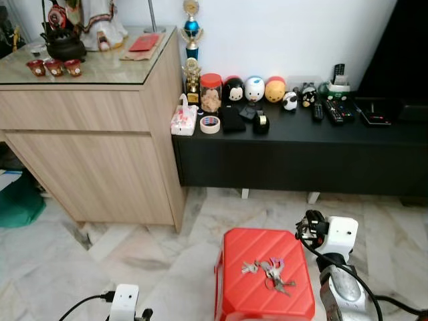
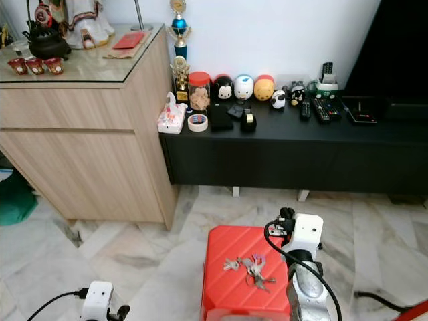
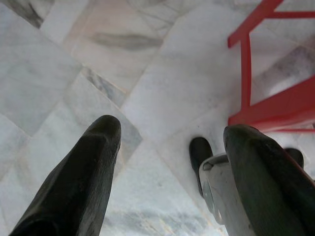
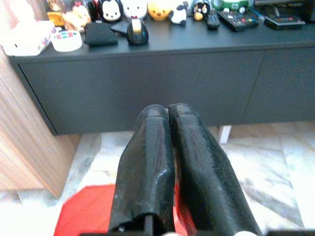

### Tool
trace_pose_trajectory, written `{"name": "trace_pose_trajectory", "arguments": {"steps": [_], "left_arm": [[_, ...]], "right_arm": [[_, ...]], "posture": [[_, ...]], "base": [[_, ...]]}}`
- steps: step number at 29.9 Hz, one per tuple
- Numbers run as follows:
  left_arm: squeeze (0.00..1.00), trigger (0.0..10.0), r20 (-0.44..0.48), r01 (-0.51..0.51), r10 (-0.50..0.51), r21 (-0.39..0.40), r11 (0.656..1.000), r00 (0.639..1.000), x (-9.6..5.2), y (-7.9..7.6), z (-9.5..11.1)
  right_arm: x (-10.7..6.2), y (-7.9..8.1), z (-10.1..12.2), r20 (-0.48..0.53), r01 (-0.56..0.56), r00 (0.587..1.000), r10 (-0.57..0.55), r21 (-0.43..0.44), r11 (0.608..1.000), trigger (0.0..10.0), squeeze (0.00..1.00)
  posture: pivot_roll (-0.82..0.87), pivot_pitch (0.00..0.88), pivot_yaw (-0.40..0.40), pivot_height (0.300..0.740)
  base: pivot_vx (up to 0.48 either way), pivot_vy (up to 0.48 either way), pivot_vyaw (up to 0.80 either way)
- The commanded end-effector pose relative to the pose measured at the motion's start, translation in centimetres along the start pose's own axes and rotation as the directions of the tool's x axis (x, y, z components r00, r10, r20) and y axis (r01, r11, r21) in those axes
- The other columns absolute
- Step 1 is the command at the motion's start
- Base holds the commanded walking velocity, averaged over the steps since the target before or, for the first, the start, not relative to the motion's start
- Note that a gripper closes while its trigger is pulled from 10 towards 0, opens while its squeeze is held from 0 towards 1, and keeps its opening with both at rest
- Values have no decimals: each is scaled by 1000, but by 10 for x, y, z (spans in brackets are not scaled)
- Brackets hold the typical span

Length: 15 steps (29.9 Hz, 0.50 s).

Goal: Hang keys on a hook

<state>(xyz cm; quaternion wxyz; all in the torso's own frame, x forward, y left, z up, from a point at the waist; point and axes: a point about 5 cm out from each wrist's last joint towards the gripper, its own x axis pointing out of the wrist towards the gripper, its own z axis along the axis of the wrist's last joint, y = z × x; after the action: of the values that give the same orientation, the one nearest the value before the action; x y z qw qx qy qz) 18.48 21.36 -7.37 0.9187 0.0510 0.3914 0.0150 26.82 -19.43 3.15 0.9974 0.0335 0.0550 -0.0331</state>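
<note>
A bunch of keys [image 1: 269,271] lies on top of a red plastic stool [image 1: 234,281] on the marble floor in front of me. My right arm [image 1: 336,235] is raised just right of the stool, level with its far edge. In the right wrist view the right gripper [image 4: 168,112] is shut with nothing between its fingers, above the stool's red top [image 4: 86,211] and pointing at the black cabinet. My left arm [image 1: 123,301] hangs low at the left. Its gripper [image 3: 172,129] is open over the floor, with the stool's legs [image 3: 266,108] beside it.
A light wooden sideboard [image 1: 87,134] with a glass top stands at the left. A low black cabinet [image 1: 301,157] along the wall carries toys, a tape roll [image 1: 210,124] and remote controls [image 1: 334,110]. A green bag [image 1: 20,200] lies at the far left.
</note>
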Motion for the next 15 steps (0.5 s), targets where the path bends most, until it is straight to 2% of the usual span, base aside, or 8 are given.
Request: {"name": "trace_pose_trajectory", "arguments": {"steps": [1,15], "left_arm": [[0,10000,-27,0,0,-6,1000,1000,-2,0,-7],[0,10000,-27,0,0,-7,1000,1000,-2,0,-7]], "right_arm": [[0,1,-1,-10,-3,1000,3,-2,1000,10000,0],[-1,1,-1,-10,-3,1000,3,-2,1000,10000,0]], "posture": [[-1,25,-5,740],[-1,25,-5,740]], "base": [[-262,0,0],[-262,0,0]]}}
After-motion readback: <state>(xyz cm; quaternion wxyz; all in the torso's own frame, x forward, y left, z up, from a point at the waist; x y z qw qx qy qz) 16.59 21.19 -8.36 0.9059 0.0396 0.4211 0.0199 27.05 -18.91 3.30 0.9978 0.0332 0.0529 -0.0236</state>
